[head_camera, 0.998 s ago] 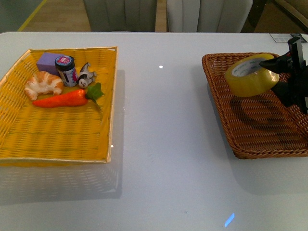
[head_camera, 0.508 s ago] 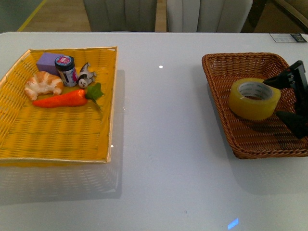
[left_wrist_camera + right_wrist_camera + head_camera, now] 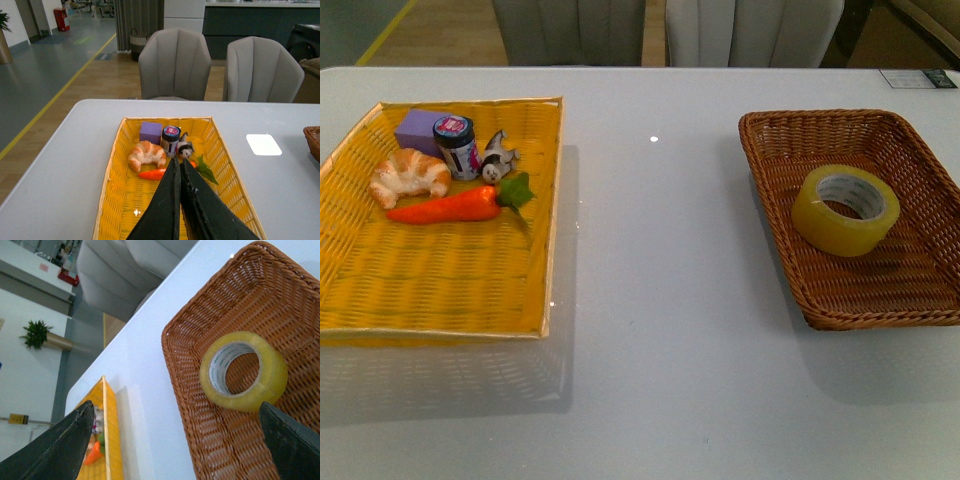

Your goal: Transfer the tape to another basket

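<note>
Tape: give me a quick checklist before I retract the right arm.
1. Tape lies flat inside the brown basket: ok.
2. Right gripper open, not touching the tape: ok.
3. Tape sits away from the basket's rim: ok.
4. Left gripper shut, holding nothing: ok.
5. Free space behind the right arm: cannot tell, out of view.

You have the tape [image 3: 845, 210] in the basket [image 3: 768, 170] on the right of the worktop [image 3: 660, 300]; well apart on the left, the tray [image 3: 430, 280] holds a croissant [image 3: 410, 175], jar [image 3: 457, 146], block [image 3: 417, 128] and carrot [image 3: 450, 206] at its far end.
</note>
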Robot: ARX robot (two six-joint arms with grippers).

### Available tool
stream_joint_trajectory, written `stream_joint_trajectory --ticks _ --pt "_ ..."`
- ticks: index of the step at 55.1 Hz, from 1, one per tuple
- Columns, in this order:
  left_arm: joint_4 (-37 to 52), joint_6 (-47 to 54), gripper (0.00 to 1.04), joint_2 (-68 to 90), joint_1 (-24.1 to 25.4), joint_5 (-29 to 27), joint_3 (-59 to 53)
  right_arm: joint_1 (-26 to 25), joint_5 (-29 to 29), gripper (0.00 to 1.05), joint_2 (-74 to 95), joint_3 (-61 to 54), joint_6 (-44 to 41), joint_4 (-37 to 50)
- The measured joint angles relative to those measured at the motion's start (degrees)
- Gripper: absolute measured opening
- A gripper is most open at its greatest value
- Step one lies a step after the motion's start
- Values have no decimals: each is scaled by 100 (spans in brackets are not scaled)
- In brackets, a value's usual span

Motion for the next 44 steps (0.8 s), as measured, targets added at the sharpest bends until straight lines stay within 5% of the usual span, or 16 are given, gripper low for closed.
stream_joint_trajectory --ticks 5,11,28,44 --pt "-74 0 2 -181 0 -4 0 153 1069 80 -999 -949 -1558 1187" --pt "-103 2 2 -188 0 -2 0 271 1375 61 -2361 -1788 -3147 872" --pt "-103 0 2 -192 0 -2 0 710 1810 4 -4190 -2284 -4054 -348" --pt "-103 0 2 -192 0 -2 0 1266 2354 2 -5438 -2310 -4133 -1434"
